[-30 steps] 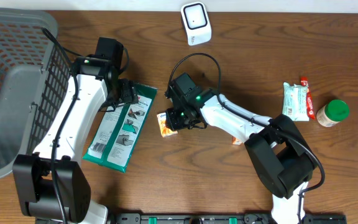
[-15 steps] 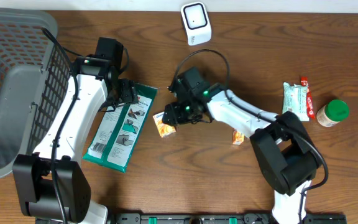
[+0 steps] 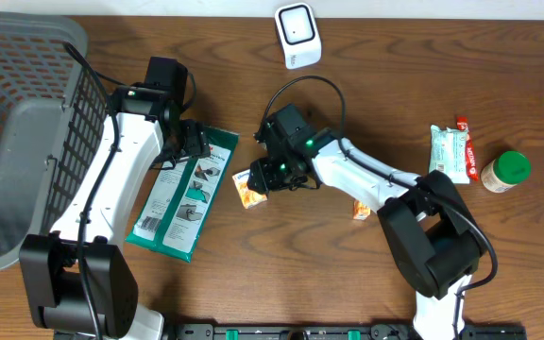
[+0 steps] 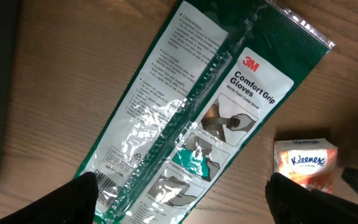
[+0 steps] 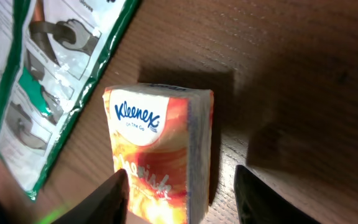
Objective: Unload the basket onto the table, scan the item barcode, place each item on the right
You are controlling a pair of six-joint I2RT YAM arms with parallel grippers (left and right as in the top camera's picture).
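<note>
The right tool (image 5: 180, 186) hangs low over a Kleenex pocket tissue pack (image 5: 157, 134) with its jaws apart. One finger is at the pack's left edge and the other stands off to the right, with a strip of bare wood between it and the pack, so nothing is gripped yet. The pack lies flat on the worktop (image 3: 253, 274), printed face up, directly under that tool. Its long axis runs along the gap between the fingers, so I reckon a plain close would pinch it across the narrow width. No barcode shows on the upward face; it may be underneath or on a side, and I cannot tell which. The right arm is clearly the nearer one. The left tool (image 4: 184, 193) hovers with its jaws wide and empty over a green 3M Comfort Grip gloves packet (image 4: 191, 106), which lies slantwise just beside the tissue pack without touching it. What looks like the white scanner (image 3: 297, 34) sits well apart at the far edge of the worktop, beyond the pack, so the pack would have to be lifted and carried that way. Off to the left stands a grey mesh basket (image 3: 64, 28), and well to the right lie a wipes pack (image 3: 448, 153) and a green-lidded jar (image 3: 505, 171).
</note>
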